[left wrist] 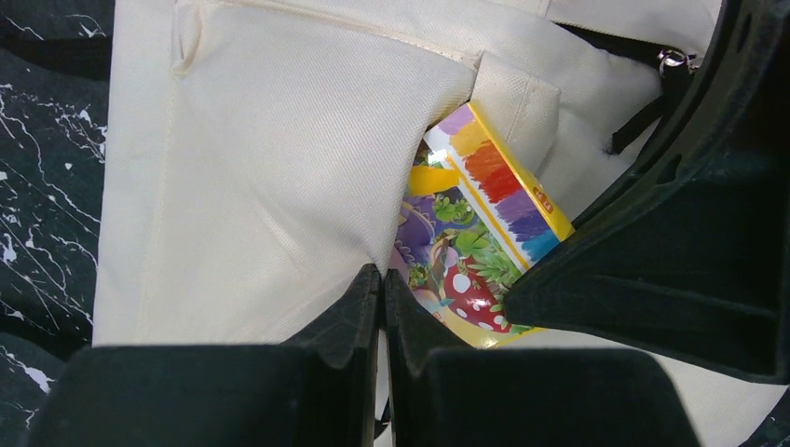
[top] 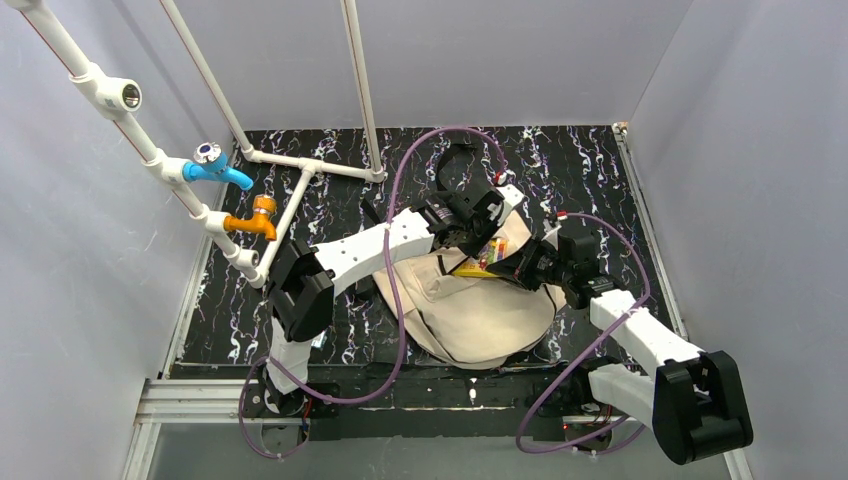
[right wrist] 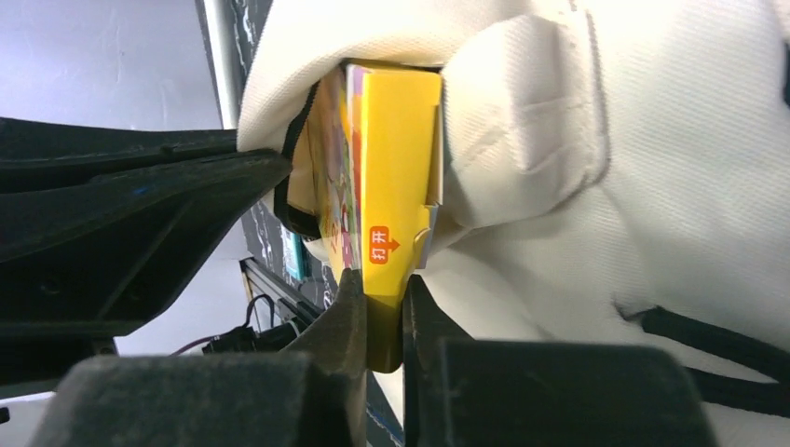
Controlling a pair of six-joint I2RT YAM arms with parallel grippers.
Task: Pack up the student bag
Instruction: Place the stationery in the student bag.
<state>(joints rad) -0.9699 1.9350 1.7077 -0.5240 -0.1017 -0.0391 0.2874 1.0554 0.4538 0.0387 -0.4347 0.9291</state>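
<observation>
We see large beige fabric backpack [top: 480, 305] lying mid black marbled worktop [top: 590, 170]. Our left pincer [left wrist: 382, 279] pinched tight on its opening edge. Our right pincer [right wrist: 380, 293] clamped on yellow cardboard box [right wrist: 396, 158], box partly inside bag mouth.

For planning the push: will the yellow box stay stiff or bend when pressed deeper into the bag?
Probably stiff: the yellow box, pinched by the right gripper, shows straight edges. Likely light, thin cardboard. Its corners may snag the student bag fabric.
</observation>
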